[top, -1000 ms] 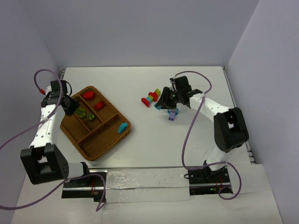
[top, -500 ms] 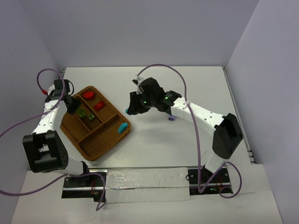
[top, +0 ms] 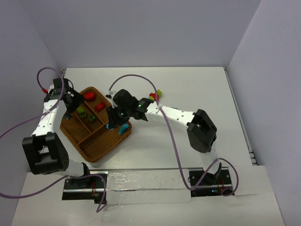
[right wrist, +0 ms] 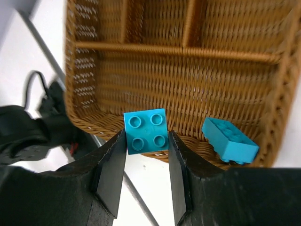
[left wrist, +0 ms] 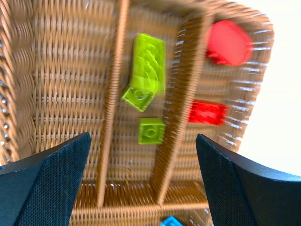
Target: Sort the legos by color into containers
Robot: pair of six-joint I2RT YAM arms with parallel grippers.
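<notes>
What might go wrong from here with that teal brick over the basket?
The right claw holds the teal brick above the inside of the tray; released here, it should drop in. The open left claw hovers over the same tray, so the two might collide.

I have my right gripper [top: 113, 121] reaching across to the right-hand corner of the wicker tray [top: 89, 148], just beside a teal brick [top: 124, 128] lying inside it. My left gripper [top: 71, 102] hangs over the tray's far left side, near the red bricks [top: 89, 96] and green bricks [top: 83, 113], which sit in separate compartments.
</notes>
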